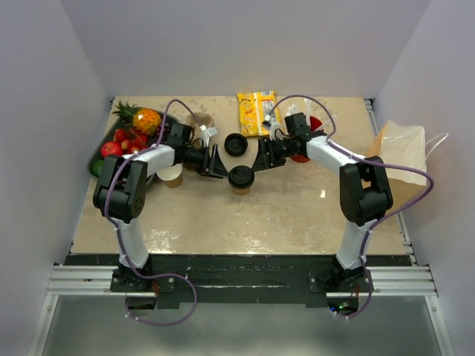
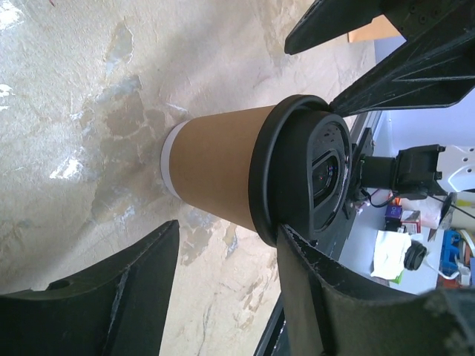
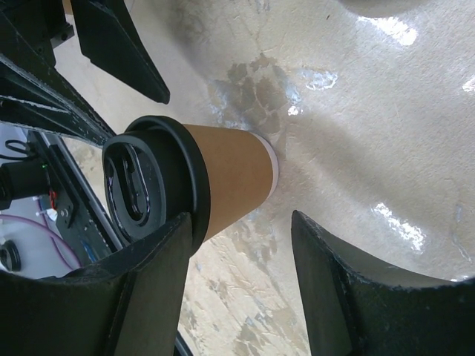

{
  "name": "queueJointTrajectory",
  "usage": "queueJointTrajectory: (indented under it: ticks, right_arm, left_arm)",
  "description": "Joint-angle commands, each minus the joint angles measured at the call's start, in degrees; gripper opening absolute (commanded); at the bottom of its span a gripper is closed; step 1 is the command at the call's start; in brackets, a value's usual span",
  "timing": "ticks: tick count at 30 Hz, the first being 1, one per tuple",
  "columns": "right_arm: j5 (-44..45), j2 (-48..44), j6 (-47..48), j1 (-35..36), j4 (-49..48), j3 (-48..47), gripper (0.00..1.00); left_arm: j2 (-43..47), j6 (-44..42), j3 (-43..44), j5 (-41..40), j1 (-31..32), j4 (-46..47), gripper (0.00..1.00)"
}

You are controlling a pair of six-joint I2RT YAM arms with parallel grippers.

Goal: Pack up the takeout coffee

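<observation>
Takeout coffee stands between wide-spread left fingers and right fingers.

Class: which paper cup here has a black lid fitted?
The brown cup standing between the left gripper and right gripper; the leftward cup is lidless, white inside.
</observation>
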State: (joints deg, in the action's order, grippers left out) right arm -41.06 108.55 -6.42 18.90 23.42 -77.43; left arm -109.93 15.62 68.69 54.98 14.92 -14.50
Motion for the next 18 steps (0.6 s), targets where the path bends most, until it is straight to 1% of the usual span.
queueJointTrajectory:
  ticks: [1,6,13,18]
  right_arm:
    - [1.24,-1.06,1.32,1.23,0.75,0.79,0.59]
    - [3.52,0.25,1.75,1.41,1.98,1.4,0.57]
    - [8.27,0.7,3.78,2.11,4.35,5.53,0.54]
    - [11.26,1.48,4.13,3.95,4.97,5.8,0.53]
  left_arm:
    - [-1.69,-0.94,0.84,-3.56,0.82,-0.96,0.58]
    - [-1.96,-1.38,-0.48,-7.25,0.64,-1.49,0.56]
    - [-3.1,-1.2,-0.75,-8.4,0.64,-1.32,0.55]
    - [-4.06,-1.11,-0.57,-9.01,0.73,-1.49,0.55]
